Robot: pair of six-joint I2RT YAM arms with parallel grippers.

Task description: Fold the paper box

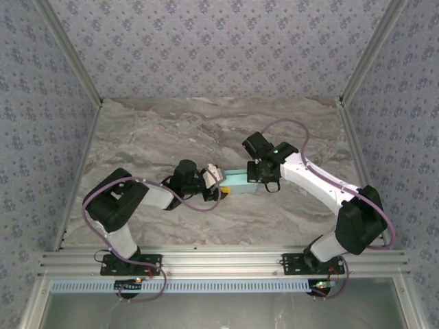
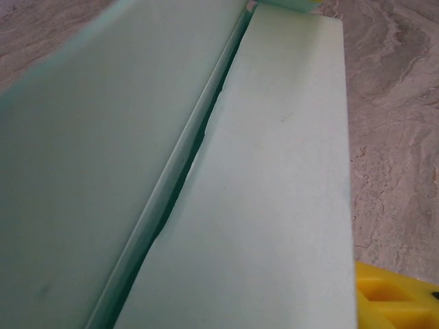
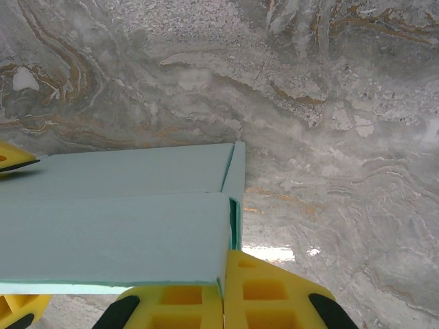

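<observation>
The paper box [image 1: 236, 181] is a light aqua card tube lying on the marble table between my two grippers. In the left wrist view the paper box [image 2: 274, 178] shows two long panels with a dark seam between them. My left gripper [image 1: 217, 179] straddles its left end across the width; one yellow finger [image 2: 394, 298] is at the box's right side and the other is hidden behind the card. My right gripper [image 3: 227, 259] is shut, its yellow fingers pinching the thin end wall of the paper box [image 3: 116, 233] at its right end. The left gripper's fingertip [image 3: 14, 159] shows at the box's far end.
The marble tabletop [image 1: 206, 130] stretches behind the box, bounded by aluminium rails [image 1: 219, 260] at the near edge and patterned walls on three sides. Both arms reach inward and meet near the table's middle. Bare marble [image 3: 329, 137] lies beyond the box's right end.
</observation>
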